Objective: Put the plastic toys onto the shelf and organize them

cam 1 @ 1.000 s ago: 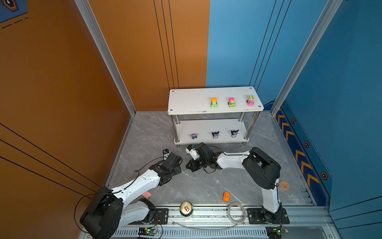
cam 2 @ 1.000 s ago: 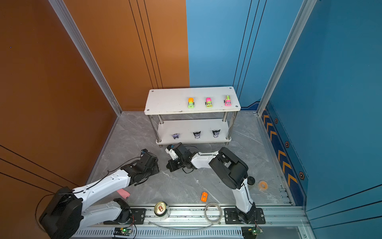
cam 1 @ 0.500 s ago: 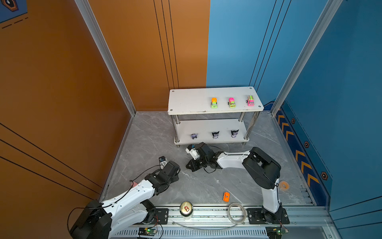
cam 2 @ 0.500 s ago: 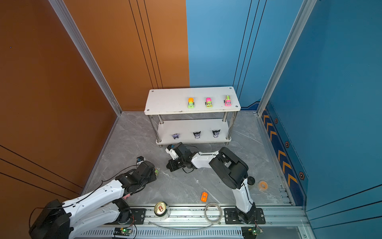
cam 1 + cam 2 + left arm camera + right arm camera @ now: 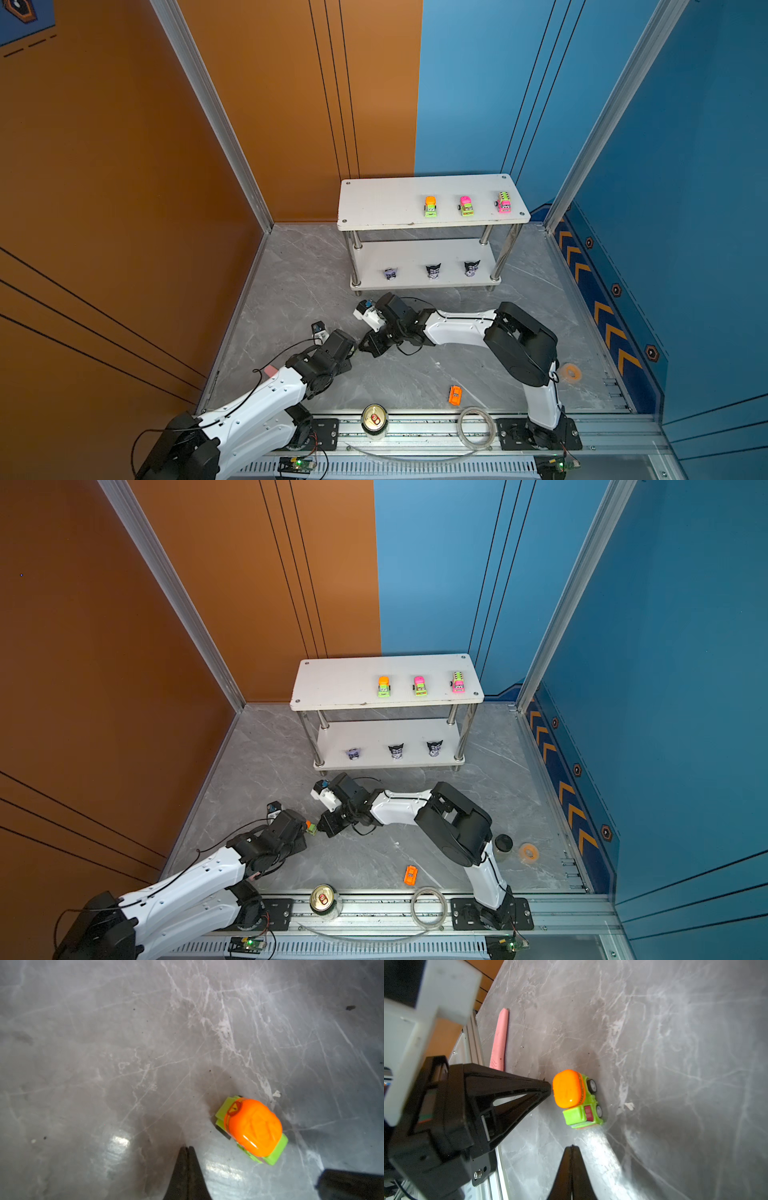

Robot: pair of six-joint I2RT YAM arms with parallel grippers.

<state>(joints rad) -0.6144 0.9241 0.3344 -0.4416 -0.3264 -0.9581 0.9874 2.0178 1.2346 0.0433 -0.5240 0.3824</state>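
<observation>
Left arm (image 5: 266,390) drawn back to lower left; left gripper (image 5: 304,828) and right gripper (image 5: 321,826) pinched closed, empty.
In a top view: toy car (image 5: 311,827) on floor (image 5: 365,854), lower centre, between both tips, well short of shelf (image 5: 332,683). Left wrist: car right and slightly above tip, long axis diagonal. Right wrist: left tip nearly touches car's roof; right tip apart, below.

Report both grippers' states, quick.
Left gripper: closed, holding nothing, tips beside the car.
Right gripper: closed, holding nothing.
</observation>
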